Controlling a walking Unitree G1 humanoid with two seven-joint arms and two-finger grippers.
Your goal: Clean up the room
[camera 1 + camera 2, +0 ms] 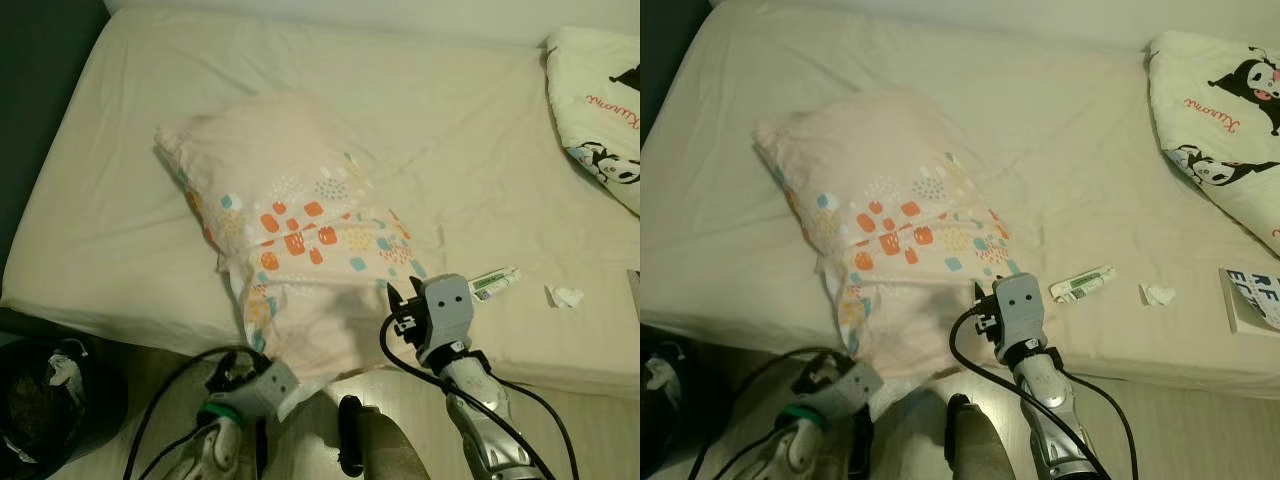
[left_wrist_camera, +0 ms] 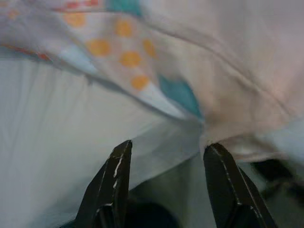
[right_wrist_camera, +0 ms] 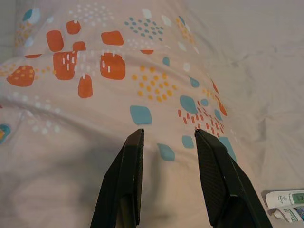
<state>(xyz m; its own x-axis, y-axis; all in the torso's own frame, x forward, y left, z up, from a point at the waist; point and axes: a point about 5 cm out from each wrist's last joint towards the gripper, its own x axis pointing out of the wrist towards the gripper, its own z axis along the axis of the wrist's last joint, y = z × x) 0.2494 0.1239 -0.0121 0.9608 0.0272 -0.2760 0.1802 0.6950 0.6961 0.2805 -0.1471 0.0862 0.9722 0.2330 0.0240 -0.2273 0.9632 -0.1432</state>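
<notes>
Patterned pillow [image 1: 290,240] overhangs the bed [image 1: 120,200] edge — left tool [image 2: 166,156] and right tool [image 3: 168,142] gape beside it.

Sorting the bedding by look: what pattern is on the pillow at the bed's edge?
Pale pink pillow with orange, teal and yellow blotches and dots; clearest in the right wrist view.

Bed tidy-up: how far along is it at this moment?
Nothing looks finished. In hand: both open grippers, left and right, are at the patterned pillow overhanging the bed edge. Left on the sheet: tube, crumpled tissue, booklet.
</notes>
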